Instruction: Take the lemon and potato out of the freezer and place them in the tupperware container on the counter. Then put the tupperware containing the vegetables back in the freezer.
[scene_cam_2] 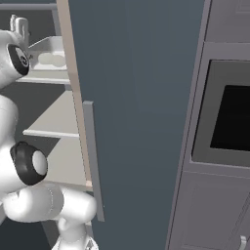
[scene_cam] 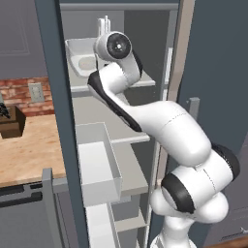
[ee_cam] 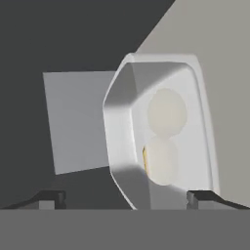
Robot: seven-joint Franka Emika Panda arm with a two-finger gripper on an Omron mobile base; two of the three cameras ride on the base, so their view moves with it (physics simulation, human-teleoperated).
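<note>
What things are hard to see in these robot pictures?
- Which round lump in the tupperware container is the lemon and which the potato: both pale in the hand view, tiny in the right base view.
- Left base view: the arm hides part of the container.
- Hand view: the bottom edge crops the pincer.

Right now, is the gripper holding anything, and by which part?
Nothing is held: the gripper is open, its fingertips apart beside the tupperware container on the freezer shelf.

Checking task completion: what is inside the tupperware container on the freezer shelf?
Two pale round items lie side by side inside the tupperware container. Which is lemon or potato cannot be told; its translucent plastic washes out their colour.
</note>
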